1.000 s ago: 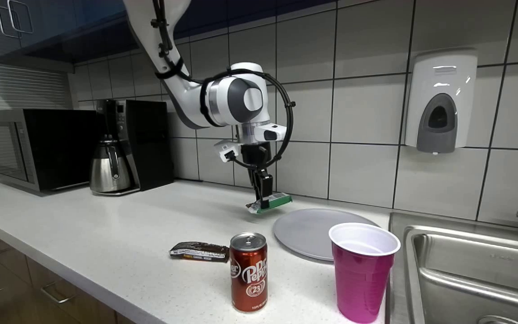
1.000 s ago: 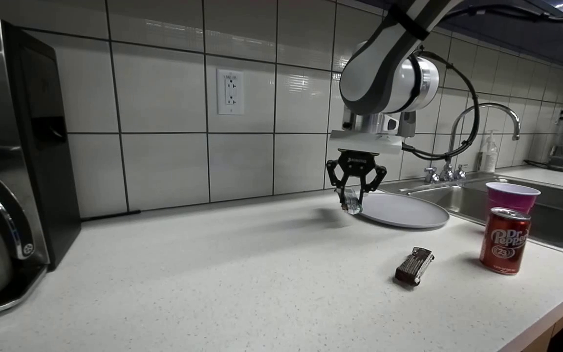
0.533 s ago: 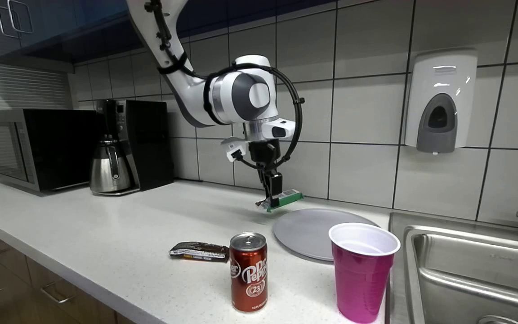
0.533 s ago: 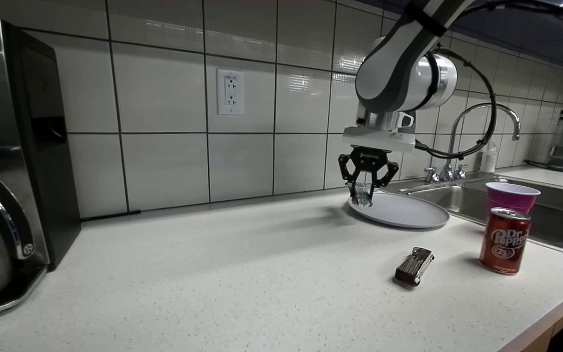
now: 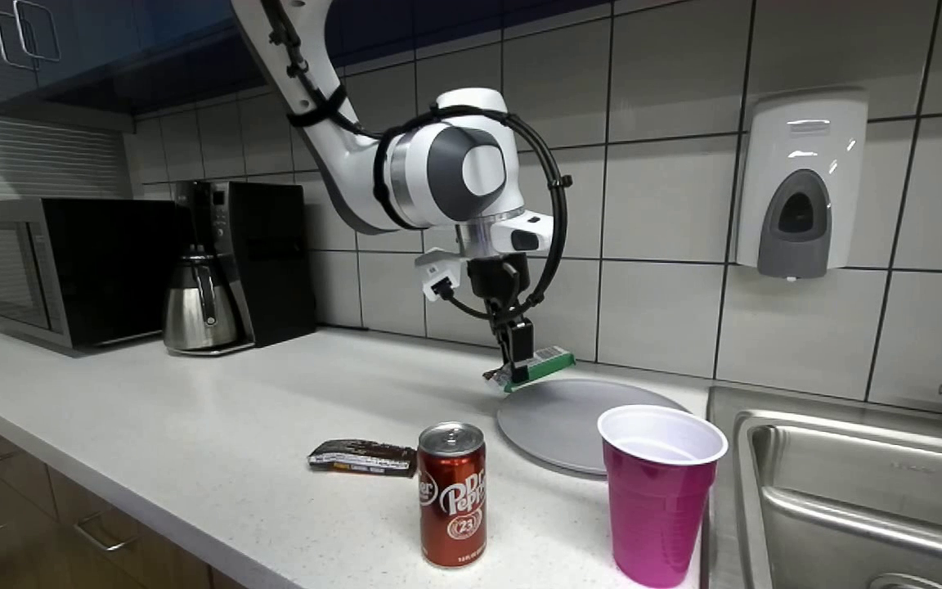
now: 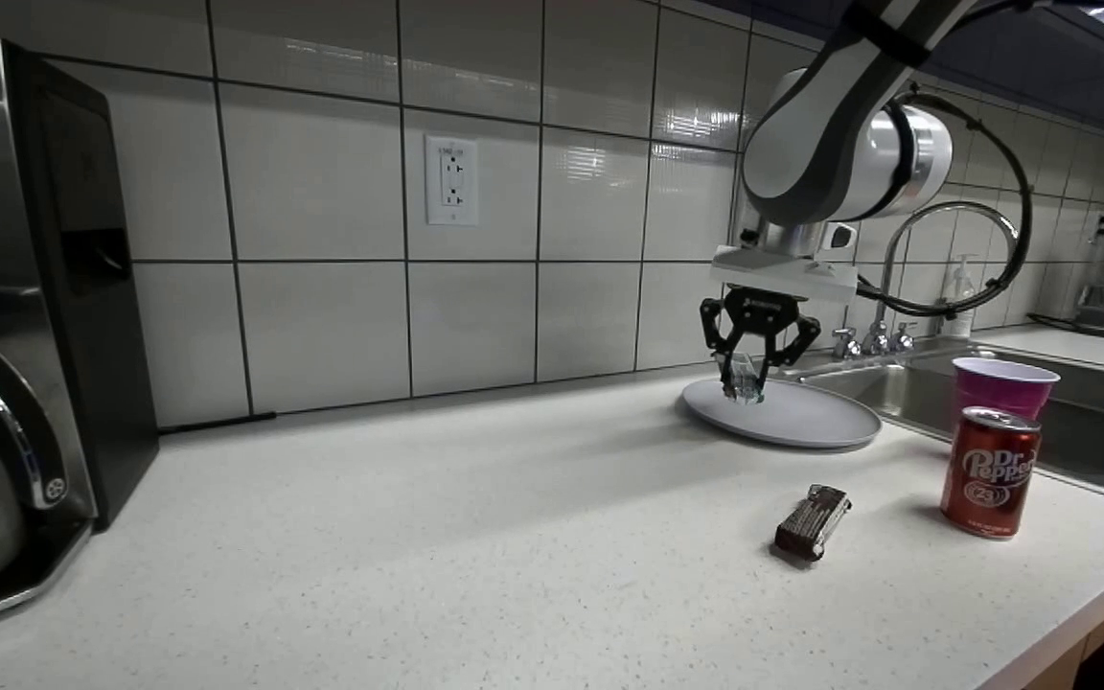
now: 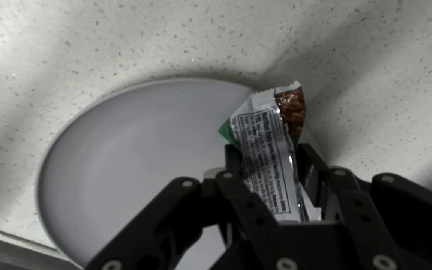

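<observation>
Claw [image 6: 745, 385] has a green-wrapped bar [image 7: 266, 144] up over a grey plate [image 5: 557, 429]

Grip looks solid: fingers [image 7: 234, 157] on either side of the bar, so it's properly pinched. Going left to right in an exterior view, you get a microwave [image 5: 111, 270] and a coffee maker [image 5: 271, 262] on the far left, then a brown-wrapped bar [image 5: 363, 456] lying flat on the counter [image 5: 234, 417]. Next up is a Dr Pepper can [image 5: 452, 507], upright on the near side and apart from that brown bar. Then comes the claw with its bar, farther back, around the plate's far left edge. Bar's tilted, left end lower, and seems to hang just above the plate, though I can't swear to the gap. Wrist view shows the crimped end poking past the rim. Right of that: a magenta cup [image 5: 659, 515] on the near side, then the sink [image 5: 737, 523].

Step-wise I'd call this the carry, since the bar's up and not set down. Imo the next move calls for a steady squeeze, and any lowering needs care: that low end could catch the rim first.
</observation>
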`<state>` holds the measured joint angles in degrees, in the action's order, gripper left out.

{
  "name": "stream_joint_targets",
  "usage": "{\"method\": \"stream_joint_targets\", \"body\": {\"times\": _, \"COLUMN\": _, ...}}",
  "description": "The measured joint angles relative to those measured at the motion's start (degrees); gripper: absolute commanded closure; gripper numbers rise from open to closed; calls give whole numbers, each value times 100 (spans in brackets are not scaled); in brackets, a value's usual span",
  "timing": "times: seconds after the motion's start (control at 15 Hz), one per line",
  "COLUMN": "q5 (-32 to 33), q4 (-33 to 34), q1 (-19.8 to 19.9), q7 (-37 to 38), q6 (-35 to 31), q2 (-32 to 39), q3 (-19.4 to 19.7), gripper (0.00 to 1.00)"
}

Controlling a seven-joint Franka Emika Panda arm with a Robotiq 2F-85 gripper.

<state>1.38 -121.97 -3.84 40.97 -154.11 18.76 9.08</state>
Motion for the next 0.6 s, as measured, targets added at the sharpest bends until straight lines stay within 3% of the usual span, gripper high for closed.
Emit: {"method": "stream_joint_targets", "body": {"times": 0.6, "q5": -171, "q4": -401, "q1": 281, "q7": -50, "q6": -401, "q2": -85, "q3": 82, "gripper": 82}}
